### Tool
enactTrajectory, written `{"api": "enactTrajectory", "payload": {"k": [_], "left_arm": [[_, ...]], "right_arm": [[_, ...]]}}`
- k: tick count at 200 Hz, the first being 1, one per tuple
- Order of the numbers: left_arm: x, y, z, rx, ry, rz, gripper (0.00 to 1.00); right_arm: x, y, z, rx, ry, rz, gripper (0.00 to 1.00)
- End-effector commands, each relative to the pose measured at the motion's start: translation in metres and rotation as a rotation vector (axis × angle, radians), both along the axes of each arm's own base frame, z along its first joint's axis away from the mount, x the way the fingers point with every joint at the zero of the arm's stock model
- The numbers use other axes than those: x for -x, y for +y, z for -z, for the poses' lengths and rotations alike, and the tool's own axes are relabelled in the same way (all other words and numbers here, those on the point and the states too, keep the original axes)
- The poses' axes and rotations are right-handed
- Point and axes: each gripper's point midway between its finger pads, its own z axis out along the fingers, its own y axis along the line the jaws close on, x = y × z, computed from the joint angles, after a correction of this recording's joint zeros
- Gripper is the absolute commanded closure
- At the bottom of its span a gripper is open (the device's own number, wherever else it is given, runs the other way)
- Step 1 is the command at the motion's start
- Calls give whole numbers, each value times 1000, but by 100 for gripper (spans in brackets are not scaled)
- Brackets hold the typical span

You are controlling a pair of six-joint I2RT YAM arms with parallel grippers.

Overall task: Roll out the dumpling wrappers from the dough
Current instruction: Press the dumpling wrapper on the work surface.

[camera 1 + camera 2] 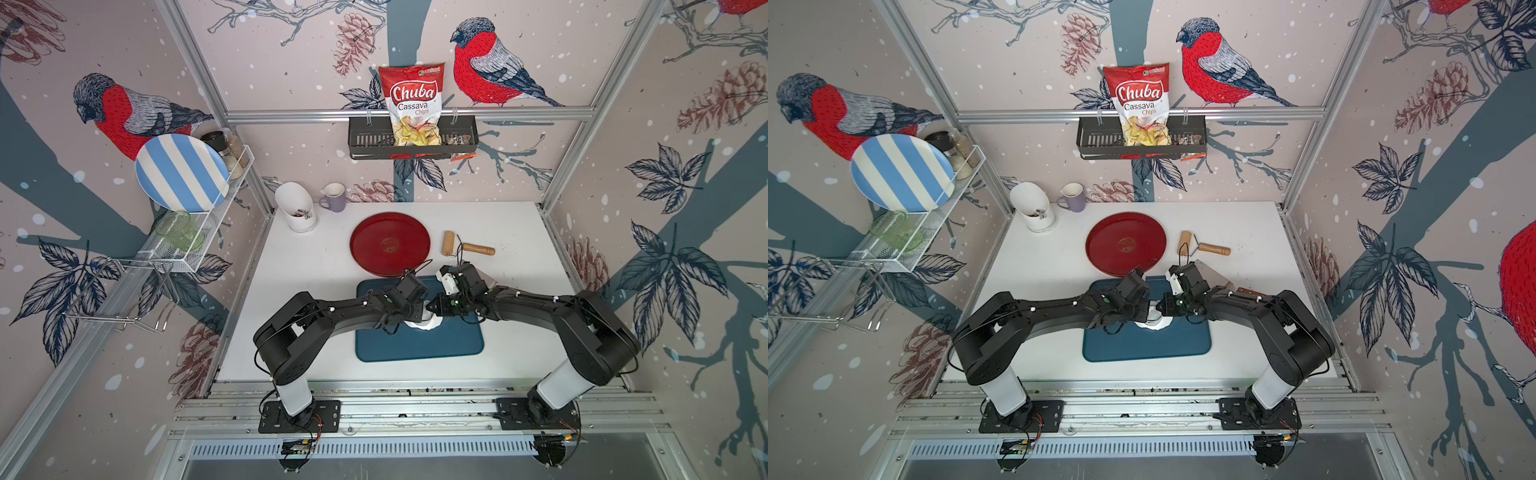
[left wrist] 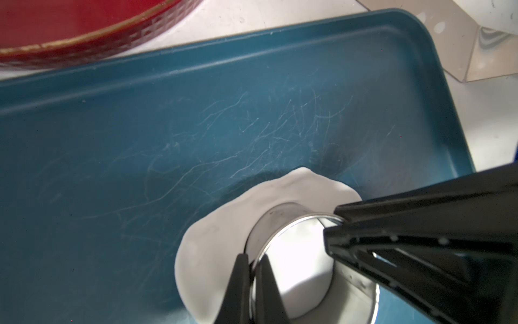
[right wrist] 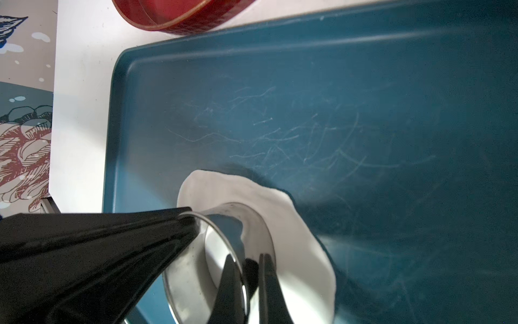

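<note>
Left wrist, dough [image 2: 213, 246] flat, white, uneven-edged

Bullfinch-and-pinecone wallpaper [image 1: 490, 70] on aluminium-framed walls [image 1: 685, 137] beyond and either side of the left pincer [image 2: 253, 259], white desk [image 1: 519, 232] beneath.

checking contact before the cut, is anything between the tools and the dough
Yes, the metal ring cutter: the left tool and the right tool each pinch its wall, and it stands on the dough on the blue tray.

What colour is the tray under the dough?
Dark teal-blue, with fine pale scratches. The tray shows best in the right wrist view.
</note>
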Motion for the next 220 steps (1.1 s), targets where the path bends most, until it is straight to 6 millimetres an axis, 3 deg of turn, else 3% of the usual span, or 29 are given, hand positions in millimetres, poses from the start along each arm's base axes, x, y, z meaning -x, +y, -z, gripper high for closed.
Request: {"api": "enactTrajectory", "payload": {"k": [1, 63, 104, 139, 163, 169, 220], "left_arm": [[45, 34, 30, -147, 191, 18, 100], [49, 38, 30, -145, 196, 5, 100], [36, 48, 29, -170, 179, 14, 100], [26, 39, 22, -170, 151, 80, 100], [28, 38, 30, -196, 169, 116, 100], [21, 30, 22, -180, 150, 121, 100], [17, 28, 26, -199, 154, 144, 100]], "right_arm": [[1, -43, 33, 230, 30, 68, 100], [-10, -37, 29, 212, 25, 76, 100], [6, -40, 33, 230, 74, 82, 100], [19, -42, 37, 236, 113, 106, 100], [27, -44, 41, 243, 131, 124, 100], [29, -45, 41, 242, 136, 130, 100], [38, -46, 42, 233, 148, 152, 100]]}}
